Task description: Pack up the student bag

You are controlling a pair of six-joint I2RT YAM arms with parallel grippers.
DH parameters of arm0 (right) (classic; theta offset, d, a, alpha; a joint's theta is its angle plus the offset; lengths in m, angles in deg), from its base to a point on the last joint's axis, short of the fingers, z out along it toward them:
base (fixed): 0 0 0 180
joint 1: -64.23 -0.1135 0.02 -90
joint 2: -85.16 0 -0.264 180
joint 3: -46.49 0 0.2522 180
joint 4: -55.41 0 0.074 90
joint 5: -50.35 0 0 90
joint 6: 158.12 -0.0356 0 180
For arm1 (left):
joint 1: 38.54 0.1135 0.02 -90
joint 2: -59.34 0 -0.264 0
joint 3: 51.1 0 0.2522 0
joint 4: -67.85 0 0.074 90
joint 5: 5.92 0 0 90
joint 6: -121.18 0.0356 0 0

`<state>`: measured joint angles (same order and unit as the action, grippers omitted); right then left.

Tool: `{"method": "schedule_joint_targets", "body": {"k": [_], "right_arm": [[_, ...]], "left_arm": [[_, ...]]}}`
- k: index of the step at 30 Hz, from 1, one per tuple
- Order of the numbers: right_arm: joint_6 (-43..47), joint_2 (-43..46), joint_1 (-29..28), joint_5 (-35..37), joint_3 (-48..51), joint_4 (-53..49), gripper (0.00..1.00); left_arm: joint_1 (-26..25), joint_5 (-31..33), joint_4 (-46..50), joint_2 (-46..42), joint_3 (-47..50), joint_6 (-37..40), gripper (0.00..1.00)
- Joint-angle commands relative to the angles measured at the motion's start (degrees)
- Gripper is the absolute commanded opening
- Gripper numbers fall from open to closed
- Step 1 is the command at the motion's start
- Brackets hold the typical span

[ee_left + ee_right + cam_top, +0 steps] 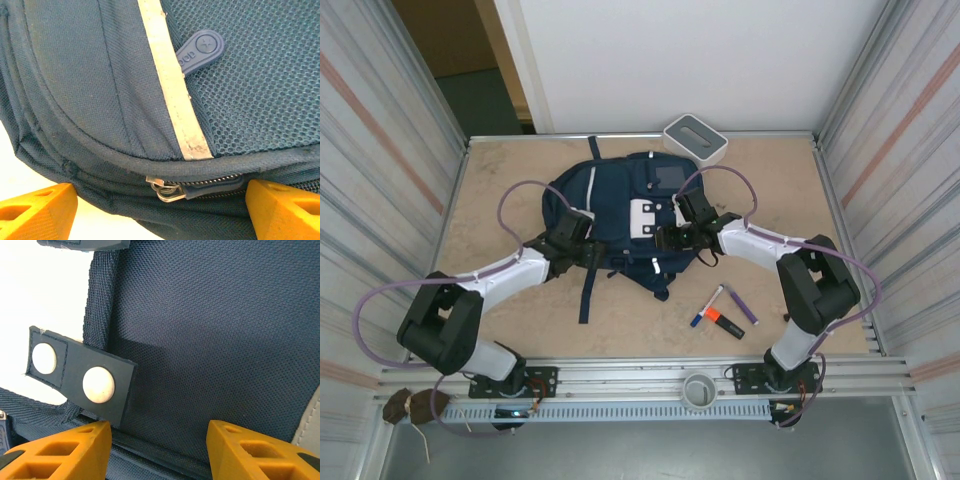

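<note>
Zipper slider (167,189) of student bag (90,85) sits centred in the wide, empty left hand (160,202), its track running across the gap. Right hand (159,440) is part-spread and empty, over plain fabric.

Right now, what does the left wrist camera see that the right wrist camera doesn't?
Left wrist view: a metal zip pull on a closed zip, a pale reflective strip, and mesh with a rubber tab lying on it.

Right wrist view: a flat navy patch with two white round studs, lying beside plain woven fabric.

Both: the navy bag seen close up, with orange fingers spread apart at the bottom of the picture, those of the left gripper and of the right gripper.
</note>
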<state>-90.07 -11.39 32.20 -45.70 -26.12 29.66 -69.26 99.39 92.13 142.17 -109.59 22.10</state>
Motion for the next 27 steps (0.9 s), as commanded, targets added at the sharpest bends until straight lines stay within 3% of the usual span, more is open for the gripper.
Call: {"method": "schedule_joint_targets", "body": {"k": [1,8,14,18,27], "right_arm": [[0.6,-2.1,1.0,0.7,-0.7,-2.0,0.52],[0.5,-2.8,1.0,-0.1,-1.3,-2.0,0.52],[0.6,-3.2,1.4,0.0,-1.5,-2.3,0.52],[0.6,-3.2,2.0,0.2,-1.4,-2.8,0.51],[0.5,-2.7,2.7,0.0,-0.7,-2.8,0.51]], "left_arm": [[0.4,0.9,-0.9,-0.8,-2.4,0.5,0.89],[-0.9,4.1,-0.3,-0.2,-3.9,1.8,0.96],[0.1,4.8,1.0,4.1,-6.0,2.2,0.94],[0.5,4.8,1.4,4.1,-6.3,1.7,0.86],[1.7,2.9,1.7,-0.1,-3.3,0.7,0.56]]}}
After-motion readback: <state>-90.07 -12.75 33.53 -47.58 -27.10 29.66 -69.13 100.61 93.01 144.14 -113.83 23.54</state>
